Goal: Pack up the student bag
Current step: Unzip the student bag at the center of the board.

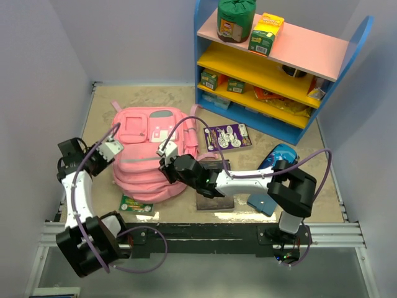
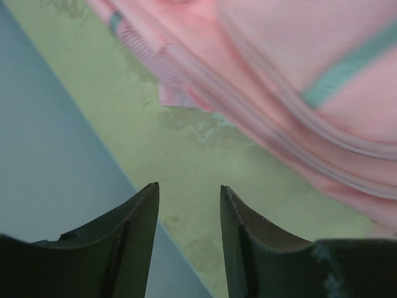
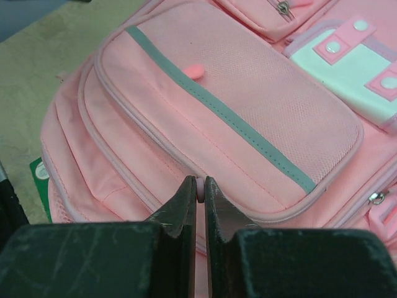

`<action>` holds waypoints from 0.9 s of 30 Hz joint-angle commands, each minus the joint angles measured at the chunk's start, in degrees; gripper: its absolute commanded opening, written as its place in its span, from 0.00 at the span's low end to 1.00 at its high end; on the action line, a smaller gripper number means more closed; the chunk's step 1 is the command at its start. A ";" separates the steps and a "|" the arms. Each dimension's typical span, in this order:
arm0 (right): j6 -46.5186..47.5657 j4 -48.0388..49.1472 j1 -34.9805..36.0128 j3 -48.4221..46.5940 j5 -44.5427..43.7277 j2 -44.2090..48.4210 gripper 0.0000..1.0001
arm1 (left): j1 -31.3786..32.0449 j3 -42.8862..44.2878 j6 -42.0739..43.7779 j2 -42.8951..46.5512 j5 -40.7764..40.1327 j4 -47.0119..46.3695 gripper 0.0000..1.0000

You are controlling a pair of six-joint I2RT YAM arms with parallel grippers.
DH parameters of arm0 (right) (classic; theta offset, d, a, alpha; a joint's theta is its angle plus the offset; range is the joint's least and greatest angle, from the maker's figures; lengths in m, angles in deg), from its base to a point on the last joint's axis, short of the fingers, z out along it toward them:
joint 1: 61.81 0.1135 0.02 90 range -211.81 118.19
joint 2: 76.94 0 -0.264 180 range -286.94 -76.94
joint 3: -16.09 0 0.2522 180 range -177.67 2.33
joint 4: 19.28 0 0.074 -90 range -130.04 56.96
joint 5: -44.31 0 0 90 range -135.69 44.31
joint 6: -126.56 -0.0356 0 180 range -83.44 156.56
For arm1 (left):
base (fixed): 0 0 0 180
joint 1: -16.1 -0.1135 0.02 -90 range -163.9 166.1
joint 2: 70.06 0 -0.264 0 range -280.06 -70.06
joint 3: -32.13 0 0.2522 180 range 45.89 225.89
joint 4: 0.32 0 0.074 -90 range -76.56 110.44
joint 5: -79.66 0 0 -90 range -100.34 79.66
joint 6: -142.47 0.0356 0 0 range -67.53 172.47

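The student bag [image 1: 149,158], a soft pink backpack with grey zippers, lies flat on the table left of centre. My right gripper [image 1: 166,149] reaches across to its near right side. In the right wrist view the jaws [image 3: 200,186] are shut on a small pale pink zipper pull [image 3: 200,190] at the edge of the front pocket [image 3: 236,105]. My left gripper [image 1: 114,149] hovers at the bag's left edge. In the left wrist view it [image 2: 189,189] stands open over bare table, with nothing between its fingers and the pink fabric [image 2: 298,74] just beyond.
A blue shelf unit [image 1: 279,68] with boxes and packets stands at the back right. A purple booklet [image 1: 227,136], a dark notebook [image 1: 214,200], a green card [image 1: 136,205] and a blue object [image 1: 279,155] lie around the bag. Walls close in the left side.
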 commanded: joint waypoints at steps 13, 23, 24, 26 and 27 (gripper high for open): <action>-4.17 -7.90 -1.19 -12.50 -4.10 -5.83 0.00 | 1.99 -11.59 7.02 -1.57 19.76 -0.13 0.51; -6.11 -9.84 0.39 -22.00 -3.84 -13.21 0.00 | 2.17 -13.17 18.18 -0.52 30.31 7.08 0.29; -6.20 -9.58 0.57 -22.71 -3.67 -13.92 0.00 | 2.17 -13.09 19.06 -0.79 31.10 7.95 0.28; -6.37 -8.62 1.09 -24.38 -3.32 -14.71 0.00 | 2.17 -12.56 20.73 -2.27 31.98 8.57 0.27; -6.63 -7.91 1.18 -24.65 -3.05 -15.41 0.00 | 2.17 -12.30 21.78 -2.81 32.68 9.18 0.27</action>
